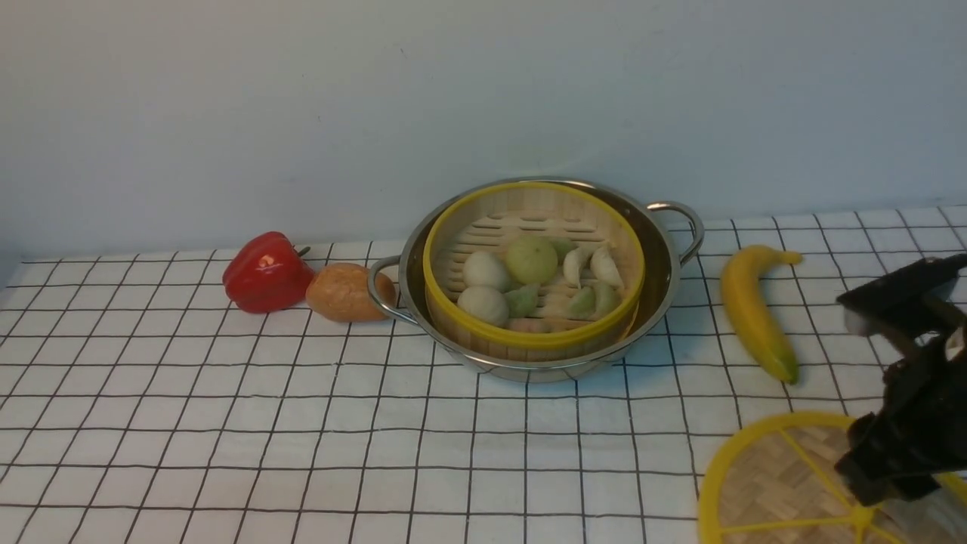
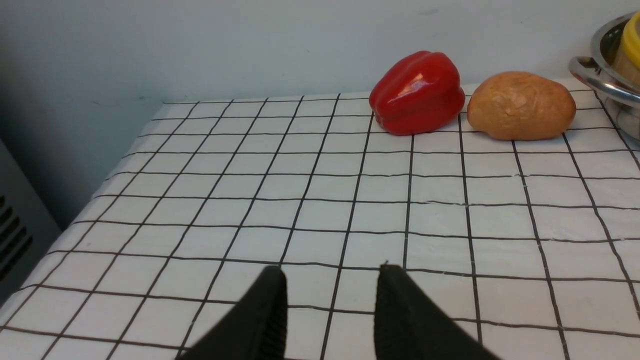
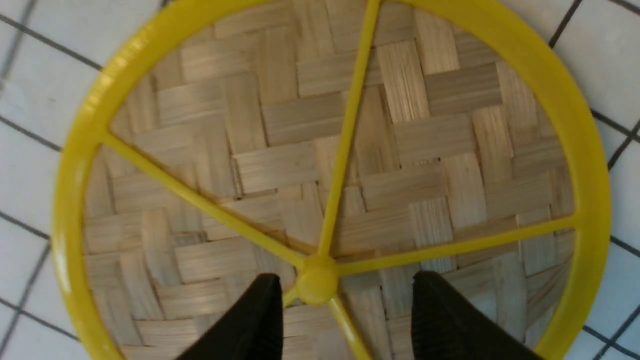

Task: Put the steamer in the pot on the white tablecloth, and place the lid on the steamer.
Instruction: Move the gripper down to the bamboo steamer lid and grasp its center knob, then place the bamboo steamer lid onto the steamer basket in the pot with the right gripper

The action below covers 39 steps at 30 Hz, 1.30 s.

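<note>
Steamer [image 1: 533,227]: you have it seated upright inside the pot [image 1: 668,261], uncovered, with buns [image 1: 483,270] and dumplings [image 1: 521,300] on its slats.
Pot: it stands on the tablecloth [image 1: 227,423] toward the back, about mid-width in the front view.
Lid [image 3: 400,125]: it lies flat on the cloth at your near right, well apart from the pot. The front view's bottom edge cuts it off.
Right gripper [image 3: 346,277]: your jaws stand wide, one finger on either side of the lid's knob [image 3: 316,286]. A gap shows on both sides, so they grip nothing. You cannot tell whether the tips touch the weave.
Right arm [image 1: 903,408]: in the front view it hangs over the lid's right part.
Left gripper [image 2: 331,270]: your jaws are parted, low over the cloth on your left side, with only bare cloth between them.
Pepper [image 1: 266,273]: red, left of the pot, just beside the potato.
Potato [image 1: 346,292]: it sits between pepper and pot, at the pot's left handle [image 1: 371,283]. You cannot tell whether they touch.
Banana [image 1: 755,313]: it lies on the cloth right of the pot and apart from it, beyond the lid.
</note>
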Each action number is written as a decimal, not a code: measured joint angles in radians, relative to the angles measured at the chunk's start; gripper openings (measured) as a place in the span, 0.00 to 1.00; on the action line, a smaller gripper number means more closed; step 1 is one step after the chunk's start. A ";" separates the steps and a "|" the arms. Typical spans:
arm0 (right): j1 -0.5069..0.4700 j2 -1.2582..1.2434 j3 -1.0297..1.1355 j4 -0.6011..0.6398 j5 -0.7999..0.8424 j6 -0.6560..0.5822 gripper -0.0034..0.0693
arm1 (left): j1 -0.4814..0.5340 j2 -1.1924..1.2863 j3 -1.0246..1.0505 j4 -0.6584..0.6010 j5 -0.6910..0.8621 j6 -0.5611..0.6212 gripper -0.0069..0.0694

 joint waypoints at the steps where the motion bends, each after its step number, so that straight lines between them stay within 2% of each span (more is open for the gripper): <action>1: 0.018 0.023 0.000 -0.016 0.010 0.019 0.52 | 0.000 0.000 0.000 0.000 0.000 0.000 0.41; 7: 0.040 0.086 0.000 -0.032 -0.013 0.046 0.43 | 0.000 0.000 0.000 0.000 0.000 0.000 0.41; 15: 0.040 0.131 -0.010 -0.032 -0.020 0.047 0.38 | 0.000 0.000 0.000 0.000 0.000 0.000 0.41; 17: 0.041 0.133 -0.014 -0.032 -0.013 0.047 0.32 | 0.000 0.000 0.000 0.000 0.000 0.000 0.41; 18: 0.041 0.132 -0.016 -0.026 -0.008 0.046 0.25 | 0.000 0.000 0.000 0.000 0.000 0.000 0.41; 24: 0.045 0.086 -0.077 -0.042 0.109 0.035 0.25 | 0.000 0.000 0.000 0.000 0.000 0.000 0.41; 26: 0.045 0.029 -0.165 -0.049 0.196 0.034 0.25 | 0.000 0.000 0.000 0.000 0.000 0.000 0.41; 28: 0.045 0.012 -0.204 -0.049 0.211 0.031 0.25 | 0.000 0.000 0.000 0.000 0.000 0.000 0.41; 32: 0.059 -0.004 -0.400 0.050 0.228 -0.046 0.25 | 0.000 0.000 0.000 0.000 0.000 0.000 0.41; 35: 0.098 0.057 -0.560 0.118 0.231 -0.115 0.25 | 0.000 0.000 0.000 0.000 0.000 0.000 0.41; 39: 0.135 0.211 -0.783 0.140 0.233 -0.152 0.25 | 0.000 0.000 0.000 0.000 0.000 0.000 0.41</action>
